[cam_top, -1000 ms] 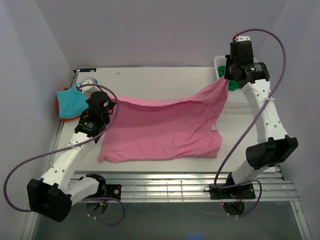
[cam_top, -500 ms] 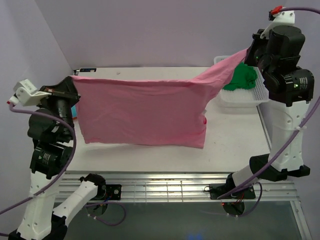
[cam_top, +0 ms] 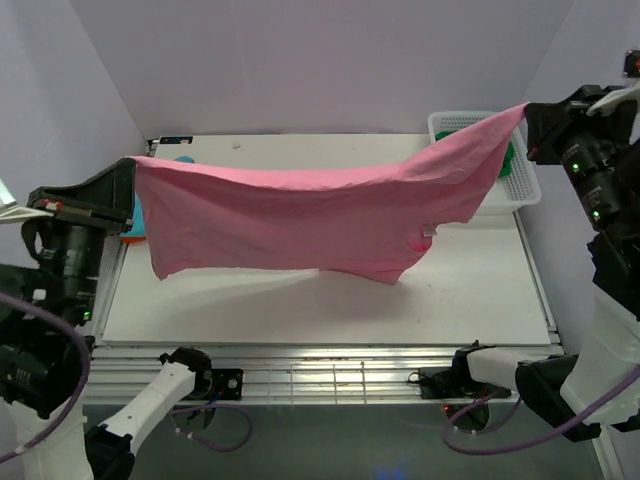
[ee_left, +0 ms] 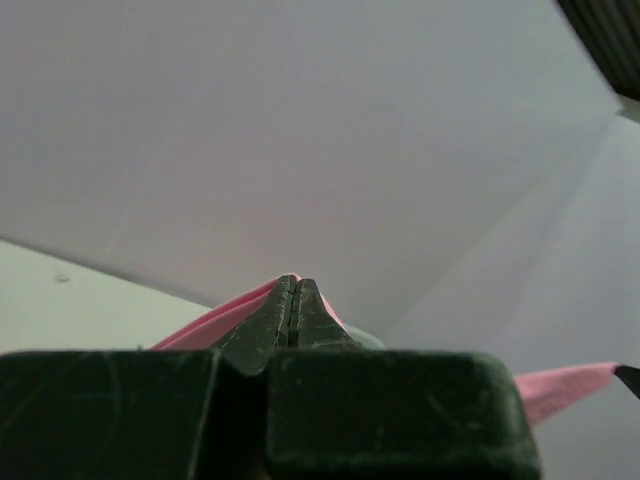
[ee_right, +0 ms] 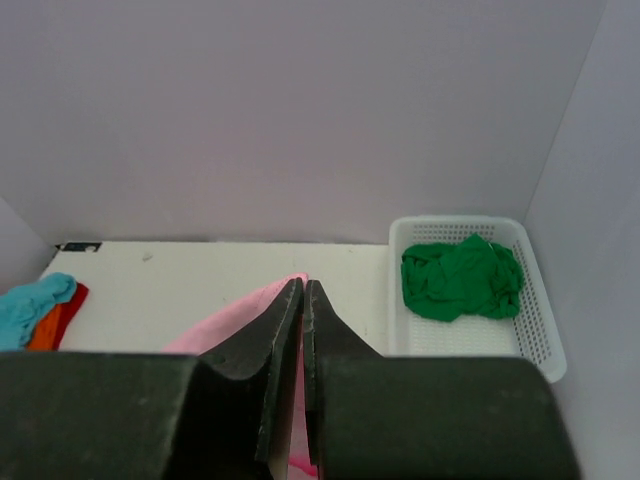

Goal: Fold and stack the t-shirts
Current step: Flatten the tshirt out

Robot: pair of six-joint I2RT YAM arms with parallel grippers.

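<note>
A large pink t-shirt (cam_top: 300, 225) hangs stretched in the air above the white table (cam_top: 480, 290). My left gripper (cam_top: 133, 165) is shut on its left corner and my right gripper (cam_top: 527, 108) is shut on its right corner, both raised high. In the left wrist view the shut left gripper (ee_left: 293, 285) has pink cloth (ee_left: 215, 320) running behind its tips. In the right wrist view the right gripper (ee_right: 303, 285) pinches the pink t-shirt (ee_right: 225, 325). A green t-shirt (ee_right: 462, 278) lies crumpled in the basket. Teal (ee_right: 35, 300) and orange (ee_right: 62, 312) t-shirts lie at the far left.
A white mesh basket (cam_top: 520, 185) stands at the table's back right corner, partly under the raised pink cloth. Walls close in the table on the left, back and right. A metal rail (cam_top: 330, 375) runs along the near edge.
Both arms have risen and spread outward. The pink t-shirt has been lifted fully off the table and now hangs between the two grippers.
</note>
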